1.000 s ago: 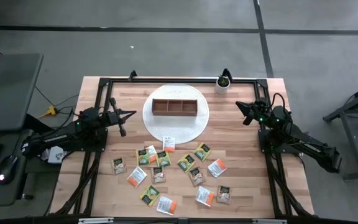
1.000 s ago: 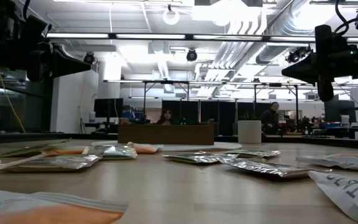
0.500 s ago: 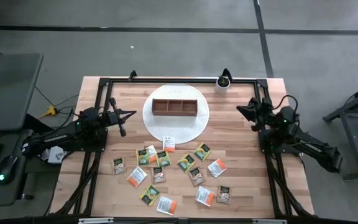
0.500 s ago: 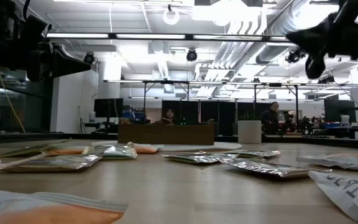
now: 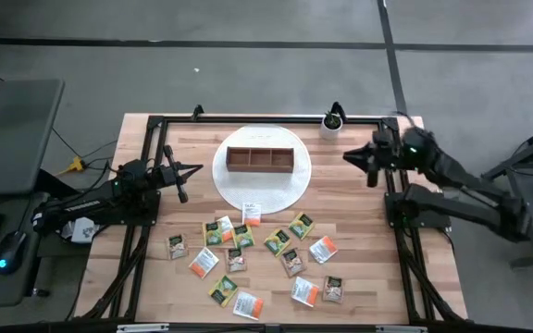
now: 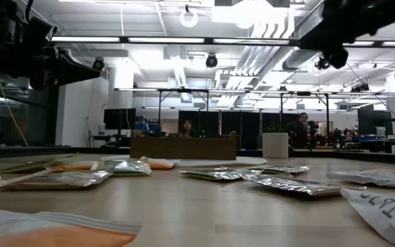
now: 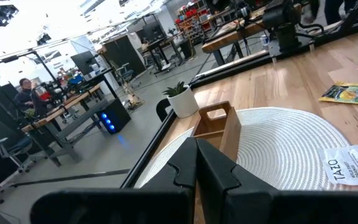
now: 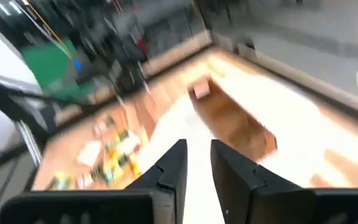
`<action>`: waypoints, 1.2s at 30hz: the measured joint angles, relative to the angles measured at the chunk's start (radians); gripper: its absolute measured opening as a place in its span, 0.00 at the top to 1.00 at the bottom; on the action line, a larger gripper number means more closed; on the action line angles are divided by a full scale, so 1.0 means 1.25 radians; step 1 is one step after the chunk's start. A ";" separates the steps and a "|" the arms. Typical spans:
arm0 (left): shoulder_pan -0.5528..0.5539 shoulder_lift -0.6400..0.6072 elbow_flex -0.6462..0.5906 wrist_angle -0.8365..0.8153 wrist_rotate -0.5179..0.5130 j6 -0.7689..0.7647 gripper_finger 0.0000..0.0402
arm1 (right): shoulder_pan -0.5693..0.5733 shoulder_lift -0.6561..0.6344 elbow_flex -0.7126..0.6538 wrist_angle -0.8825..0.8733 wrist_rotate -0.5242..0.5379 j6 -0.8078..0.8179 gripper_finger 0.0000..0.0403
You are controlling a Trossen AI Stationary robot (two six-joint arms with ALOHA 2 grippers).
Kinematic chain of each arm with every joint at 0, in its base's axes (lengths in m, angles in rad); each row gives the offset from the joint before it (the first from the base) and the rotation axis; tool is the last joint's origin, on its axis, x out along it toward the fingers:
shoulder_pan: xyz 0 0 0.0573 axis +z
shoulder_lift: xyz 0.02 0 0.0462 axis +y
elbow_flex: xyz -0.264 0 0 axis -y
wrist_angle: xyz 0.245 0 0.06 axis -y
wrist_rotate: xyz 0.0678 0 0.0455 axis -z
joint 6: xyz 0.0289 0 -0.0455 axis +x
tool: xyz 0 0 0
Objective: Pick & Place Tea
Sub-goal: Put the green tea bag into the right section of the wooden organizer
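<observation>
While sachets (image 5: pixel 248 252) crowd the table's (image 5: pixel 359 222) front: right tool (image 5: pixel 352 157) slightly parted, left tool (image 5: pixel 192 169) closed, both empty.

Open-plan robotics lab: workbenches (image 7: pixel 73 109), monitors (image 6: pixel 118 118), exposed ceiling ducts (image 6: pixel 280 27).

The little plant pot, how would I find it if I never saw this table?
Start at the round white mat in the middle of the wooden table, where the brown wooden box sits. Look just past the mat's far right edge, by the black frame. The plant pot is the only white cup with green leaves.
</observation>
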 joint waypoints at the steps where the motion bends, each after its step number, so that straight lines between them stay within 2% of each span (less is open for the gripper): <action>1: 0.000 0.000 0.000 0.000 0.000 0.000 1.00 | 0.000 0.043 0.023 -0.022 -0.003 0.003 0.82; 6: 0.000 0.000 0.000 0.000 0.000 0.000 1.00 | 0.035 0.234 0.116 -0.038 -0.042 0.057 0.80; 11: 0.000 0.000 0.000 0.000 0.000 0.000 1.00 | 0.103 0.379 0.170 0.014 -0.122 0.035 0.80; 15: 0.000 0.000 0.000 0.000 0.000 0.000 1.00 | 0.152 0.452 0.187 0.056 -0.140 0.016 0.80; 19: 0.000 0.000 0.000 0.000 0.000 0.000 1.00 | 0.206 0.506 0.180 0.109 -0.152 -0.065 0.80; 24: 0.000 0.000 0.000 0.000 0.000 0.000 1.00 | 0.272 0.571 0.179 0.108 -0.146 -0.153 0.80; 27: 0.000 0.000 0.000 0.000 0.000 0.000 1.00 | 0.318 0.600 0.179 0.109 -0.105 -0.167 0.80; 29: 0.000 0.000 0.000 0.000 0.000 0.000 1.00 | 0.350 0.621 0.179 0.094 -0.031 -0.145 0.80; 33: 0.000 0.000 0.000 0.000 0.000 0.000 1.00 | 0.387 0.660 0.179 0.016 0.113 -0.077 0.80; 36: 0.000 0.000 0.000 0.000 0.000 0.000 1.00 | 0.402 0.680 0.179 -0.016 0.157 0.000 0.79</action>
